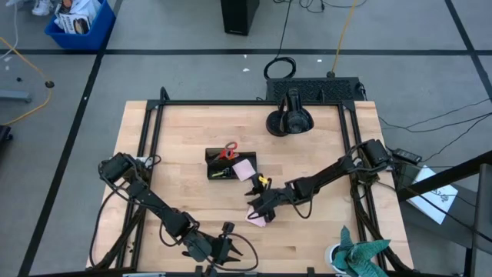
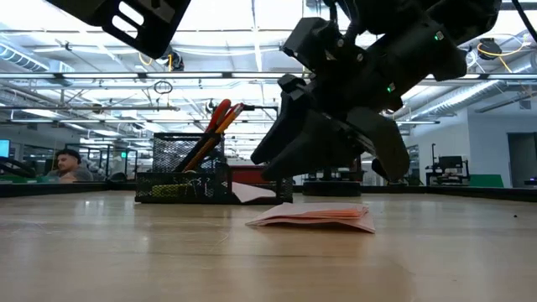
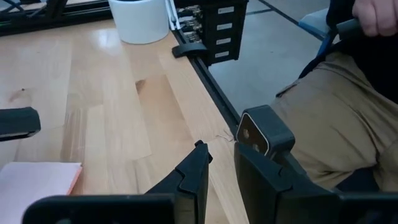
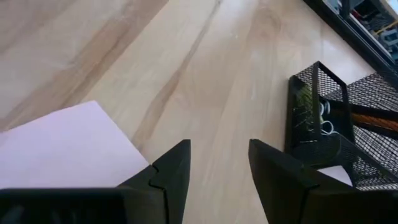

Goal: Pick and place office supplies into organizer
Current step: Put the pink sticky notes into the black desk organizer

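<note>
The black mesh organizer (image 1: 223,165) stands mid-table. Red-handled scissors (image 1: 227,151) and orange pencils (image 2: 210,138) stick up out of it. A pink sheet (image 1: 244,169) lies against its right corner. A pink sticky-note pad (image 1: 257,218) lies flat on the table nearer the front. My right gripper (image 1: 258,205) hovers open just above the pad's far edge (image 4: 68,146), tilted down, with nothing between its fingers. My left gripper (image 1: 224,248) stays open near the front edge, left of the pad (image 3: 37,183), and is empty.
A pair of black headphones on a stand sits at the far right of the table. A white cup (image 3: 140,18) and a teal cloth (image 1: 361,254) are at the near right corner. A small yellow piece (image 1: 264,181) shows beside the right arm. A person sits past the front edge (image 3: 336,124).
</note>
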### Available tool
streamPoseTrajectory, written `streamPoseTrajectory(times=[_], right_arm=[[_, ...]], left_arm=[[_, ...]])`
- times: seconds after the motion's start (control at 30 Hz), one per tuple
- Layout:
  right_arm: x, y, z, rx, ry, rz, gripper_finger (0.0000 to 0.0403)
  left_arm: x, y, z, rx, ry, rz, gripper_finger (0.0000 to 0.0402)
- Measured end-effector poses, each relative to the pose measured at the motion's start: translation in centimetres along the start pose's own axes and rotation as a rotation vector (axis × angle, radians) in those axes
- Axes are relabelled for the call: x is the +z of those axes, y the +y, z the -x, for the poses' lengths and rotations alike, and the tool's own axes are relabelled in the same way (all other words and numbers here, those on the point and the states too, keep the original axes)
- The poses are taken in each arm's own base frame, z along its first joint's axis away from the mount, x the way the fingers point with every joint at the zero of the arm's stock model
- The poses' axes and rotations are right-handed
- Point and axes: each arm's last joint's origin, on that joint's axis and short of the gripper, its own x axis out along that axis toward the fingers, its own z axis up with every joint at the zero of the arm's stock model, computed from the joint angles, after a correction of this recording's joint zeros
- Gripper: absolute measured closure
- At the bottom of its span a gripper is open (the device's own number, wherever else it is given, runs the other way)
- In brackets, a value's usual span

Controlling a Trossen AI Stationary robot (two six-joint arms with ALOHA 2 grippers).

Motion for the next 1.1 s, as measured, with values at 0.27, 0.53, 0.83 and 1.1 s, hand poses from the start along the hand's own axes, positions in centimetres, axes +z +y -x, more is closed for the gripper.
streamPoseTrajectory(times=[0.27,0.53,0.83,1.1], right_arm=[[1.4,1.9,1.6,0.076,-0.042,0.038,0.0241],[2.9,4.4,4.4,0.318,-0.093,-0.008,0.0228],[0.9,7.1,5.9,0.227,0.173,0.140,0.0230],[0.8,8.5,7.0,0.057,0.223,0.239,0.0232]], left_arm=[[-0.1,0.1,0.0,0.035,0.004,0.008,0.0316],[-0.4,0.3,-0.1,0.077,0.017,0.055,0.0316],[-2.8,4.0,-2.6,0.265,0.054,0.270,0.0316],[-2.6,7.4,-3.3,0.369,0.005,0.434,0.0316]])
